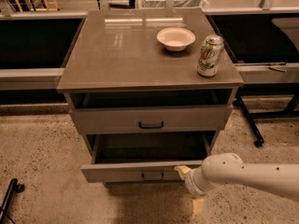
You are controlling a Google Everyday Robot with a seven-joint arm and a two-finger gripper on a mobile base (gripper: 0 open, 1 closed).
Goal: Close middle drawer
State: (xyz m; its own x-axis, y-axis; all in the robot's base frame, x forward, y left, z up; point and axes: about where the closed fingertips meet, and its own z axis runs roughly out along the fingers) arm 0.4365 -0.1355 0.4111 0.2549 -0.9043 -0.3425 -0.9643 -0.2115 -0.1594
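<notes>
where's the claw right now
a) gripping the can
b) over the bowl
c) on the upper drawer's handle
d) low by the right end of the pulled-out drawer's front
d: the claw is low beside the right end of the open middle drawer, its fingers spread, well below the bowl and the can on the cabinet top.

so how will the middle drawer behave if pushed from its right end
Probably slides easily: the middle drawer looks empty, so light. The gripper, open, sits by its front's right end, off-centre, so it may skew. The flat front looks rigid.
</notes>
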